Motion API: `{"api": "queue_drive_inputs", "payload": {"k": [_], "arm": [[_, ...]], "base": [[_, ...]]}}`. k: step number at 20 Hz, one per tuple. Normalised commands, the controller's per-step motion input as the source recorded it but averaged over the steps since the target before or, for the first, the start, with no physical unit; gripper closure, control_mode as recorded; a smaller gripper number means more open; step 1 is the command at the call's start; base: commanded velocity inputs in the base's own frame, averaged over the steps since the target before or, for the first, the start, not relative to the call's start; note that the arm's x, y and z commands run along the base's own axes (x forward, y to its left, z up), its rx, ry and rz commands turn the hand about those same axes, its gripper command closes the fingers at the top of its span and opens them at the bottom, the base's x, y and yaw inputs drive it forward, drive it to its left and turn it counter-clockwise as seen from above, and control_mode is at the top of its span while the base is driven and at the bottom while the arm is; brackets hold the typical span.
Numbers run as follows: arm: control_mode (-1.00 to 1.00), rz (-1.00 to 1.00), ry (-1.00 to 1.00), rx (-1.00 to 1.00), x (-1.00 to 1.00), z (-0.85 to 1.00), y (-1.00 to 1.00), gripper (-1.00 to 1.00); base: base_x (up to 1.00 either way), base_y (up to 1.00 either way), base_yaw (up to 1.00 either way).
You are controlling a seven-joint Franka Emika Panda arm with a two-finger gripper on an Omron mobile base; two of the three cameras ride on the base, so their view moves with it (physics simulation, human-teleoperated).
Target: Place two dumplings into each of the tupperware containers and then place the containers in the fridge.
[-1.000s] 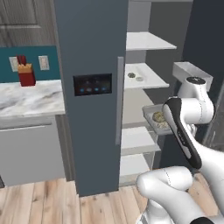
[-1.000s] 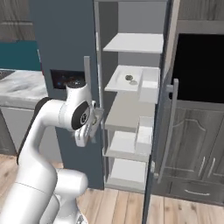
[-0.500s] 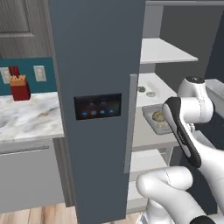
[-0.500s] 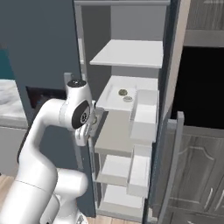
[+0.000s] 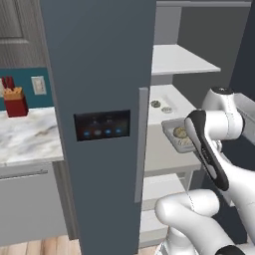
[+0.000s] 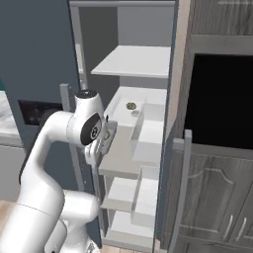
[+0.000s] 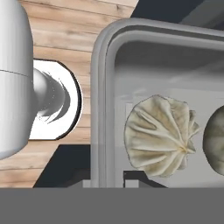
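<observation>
- The gripper (image 7: 108, 178) is clamped on the near rim of a tupperware container (image 7: 101, 87); its two dark finger tips pinch that rim at the bottom of the hand view.
- That held container (image 5: 175, 135) hangs in the air in front of the open fridge (image 5: 99, 74), level with the space above a white shelf (image 5: 164, 149) and just off the shelf's front edge.
- Two dumplings lie inside it: a pale, pleated one (image 7: 159, 135) near the gripped rim, and a darker olive one (image 7: 215, 133) beside it toward the far side.
- In the left base view both dumplings (image 5: 180, 133) show as small lumps in the tray, right beside the arm's wrist.
- A second tupperware container (image 5: 160, 105) sits on the shelf above and behind the held one, with two more small dumplings (image 6: 131, 105) in it.
- The fridge's closed left door carries a dark panel of blue lights (image 5: 102, 125) and a vertical grey handle (image 5: 141, 144).
- To the left, a marble counter (image 5: 25, 134) holds a red box (image 5: 15, 102) near its back edge.
</observation>
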Motion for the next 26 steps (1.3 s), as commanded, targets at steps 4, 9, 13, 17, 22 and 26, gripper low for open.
{"api": "queue_drive_inputs", "payload": {"k": [4, 9, 13, 17, 22, 26], "arm": [[1.0, 0.0, 0.0, 0.0, 0.0, 0.0, 0.0, 1.0], [1.0, 0.0, 0.0, 0.0, 0.0, 0.0, 0.0, 1.0], [1.0, 0.0, 0.0, 0.0, 0.0, 0.0, 0.0, 1.0], [1.0, 0.0, 0.0, 0.0, 0.0, 0.0, 0.0, 1.0], [1.0, 0.0, 0.0, 0.0, 0.0, 0.0, 0.0, 1.0], [1.0, 0.0, 0.0, 0.0, 0.0, 0.0, 0.0, 1.0]], "base": [[0.24, -0.42, 0.0], [0.51, -0.4, 0.0], [0.37, -0.26, 0.0], [0.31, 0.0, 0.0], [0.32, 0.05, 0.0], [0.24, 0.04, 0.0]]}}
